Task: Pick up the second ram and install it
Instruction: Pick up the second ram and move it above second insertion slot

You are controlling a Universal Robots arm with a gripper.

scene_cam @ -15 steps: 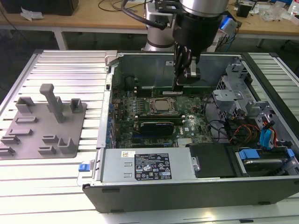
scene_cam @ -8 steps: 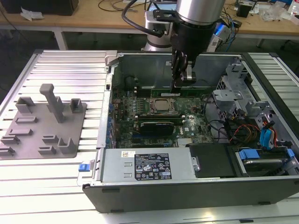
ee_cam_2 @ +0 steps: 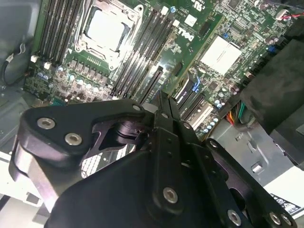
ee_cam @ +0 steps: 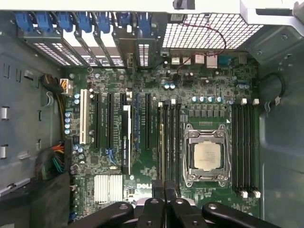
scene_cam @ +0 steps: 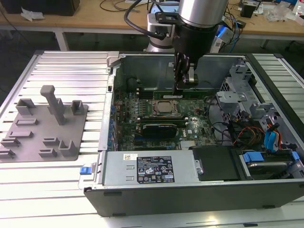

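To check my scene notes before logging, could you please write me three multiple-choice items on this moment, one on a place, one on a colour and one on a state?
1. The gripper hangs over: A) the grey fixture; B) the memory slots beside the processor socket; C) the power supply.
2. The row of card-retention clips is: A) red; B) blue; C) yellow.
3. The processor socket: A) is empty; B) sits under a cooler; C) holds a bare silver processor.
Key: 1 B, the exterior view shows it at those slots; 2 B, they are blue in the first wrist view; 3 C, the silver lid shows in both wrist views.
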